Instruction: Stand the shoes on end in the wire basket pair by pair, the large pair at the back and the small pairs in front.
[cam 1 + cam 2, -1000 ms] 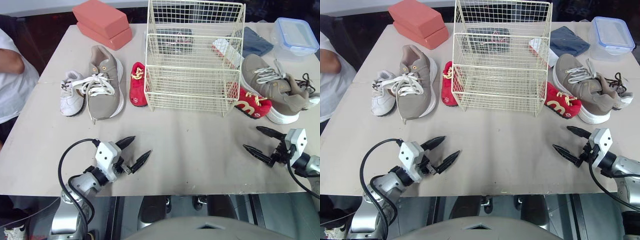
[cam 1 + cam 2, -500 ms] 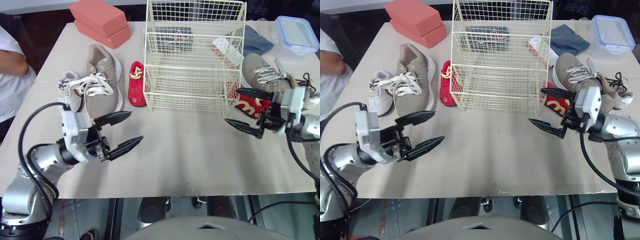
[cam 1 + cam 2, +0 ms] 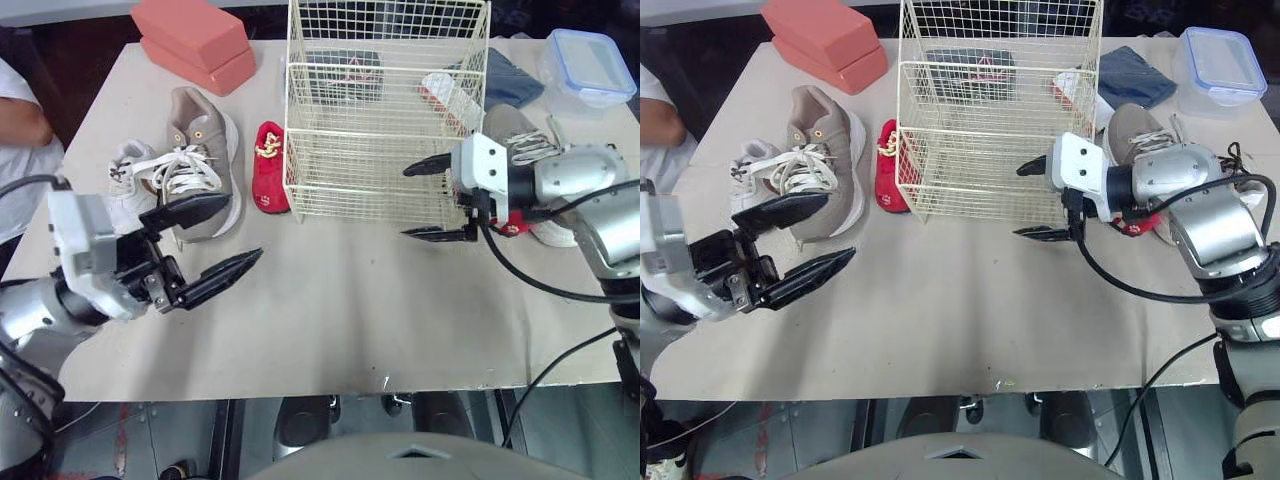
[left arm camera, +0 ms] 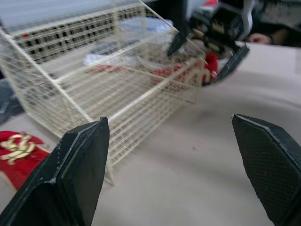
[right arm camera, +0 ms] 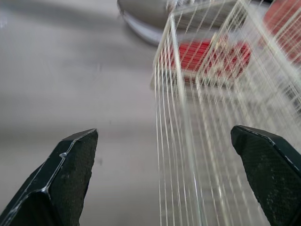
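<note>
Left gripper, jaws spread wide, hovers high over the front left of the table, its fingers aimed across toward the wire basket. The forearm reaches in from the table's left edge. The right gripper, also gaping and holding nothing, points leftward at the basket's front right corner, the arm bent in from the right. One finger is level with the basket's mesh wall and the other sits low by its base; contact cannot be judged.

All the shoes lie on the table outside the basket. A large tan shoe, a small white shoe and a small red shoe lie to its left. Another tan shoe and a red shoe lie to its right, behind the right gripper.
</note>
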You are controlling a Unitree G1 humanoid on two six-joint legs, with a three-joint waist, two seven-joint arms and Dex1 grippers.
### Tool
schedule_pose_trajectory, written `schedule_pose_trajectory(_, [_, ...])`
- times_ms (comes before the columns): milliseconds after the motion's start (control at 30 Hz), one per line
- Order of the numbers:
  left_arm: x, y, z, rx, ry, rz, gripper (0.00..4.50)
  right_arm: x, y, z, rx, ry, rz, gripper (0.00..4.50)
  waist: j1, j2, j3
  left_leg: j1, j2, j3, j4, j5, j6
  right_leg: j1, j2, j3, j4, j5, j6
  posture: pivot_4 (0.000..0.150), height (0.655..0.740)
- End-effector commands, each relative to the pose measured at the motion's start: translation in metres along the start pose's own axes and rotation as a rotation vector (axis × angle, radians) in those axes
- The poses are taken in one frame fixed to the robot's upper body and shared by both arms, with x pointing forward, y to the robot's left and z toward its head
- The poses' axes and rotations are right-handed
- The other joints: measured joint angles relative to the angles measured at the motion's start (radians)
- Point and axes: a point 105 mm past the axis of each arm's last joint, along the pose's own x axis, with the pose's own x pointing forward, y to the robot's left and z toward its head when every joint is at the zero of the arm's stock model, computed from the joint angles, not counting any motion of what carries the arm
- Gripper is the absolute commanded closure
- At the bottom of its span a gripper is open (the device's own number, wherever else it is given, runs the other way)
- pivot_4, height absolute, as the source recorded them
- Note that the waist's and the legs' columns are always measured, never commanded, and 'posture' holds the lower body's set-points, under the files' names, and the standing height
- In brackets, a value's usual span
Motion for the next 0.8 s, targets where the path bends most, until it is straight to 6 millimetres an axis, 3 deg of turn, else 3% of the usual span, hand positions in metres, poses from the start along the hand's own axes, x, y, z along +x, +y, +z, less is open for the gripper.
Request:
schedule_pose_trajectory(33, [-0.002,-0.01,0.013,-0.01,-0.031,-0.005,0.02,0.003,-0.008,0.004,-0.047,0.031,0.012,0.0,0.004,-0.001,0.0,0.0,0.0,0.0,0.0,0.0,0.0,0.0,0.0,0.0,0.0,0.0,0.0,0.15,0.686])
schedule_pose_trajectory(67, [-0.003,-0.012,0.012,-0.013,-0.023,0.0,0.02,0.005,-0.011,0.003,-0.052,0.041,0.015,0.0,0.003,-0.001,0.001,0.0,0.0,-0.001,0.0,0.0,0.0,0.0,0.0,0.0,0.001,0.0,0.0,0.15,0.686])
schedule_pose_trajectory(167, [-0.004,-0.015,0.012,-0.023,-0.019,0.006,0.0,0.008,-0.015,-0.002,-0.074,0.076,0.024,0.88,0.002,-0.001,0.001,0.0,0.0,0.0,0.001,0.0,0.0,0.0,0.0,-0.001,0.001,0.0,0.0,0.15,0.686])
schedule_pose_trajectory(467, [-0.002,-0.015,0.011,-0.016,-0.017,0.001,0.0,0.006,-0.023,-0.001,-0.147,0.104,0.066,4.47,0.002,-0.001,0.001,0.0,0.0,0.0,0.001,0.0,0.0,0.0,0.001,-0.002,0.001,0.0,0.0,0.15,0.686])
schedule_pose_trajectory(800, [0.003,-0.012,0.012,-0.005,-0.018,-0.015,0.0,0.007,-0.023,0.004,-0.134,0.096,0.052,4.47,-0.001,0.0,0.001,0.0,0.0,0.001,0.001,0.0,-0.001,0.0,0.001,-0.002,0.001,0.002,-0.003,0.15,0.686])
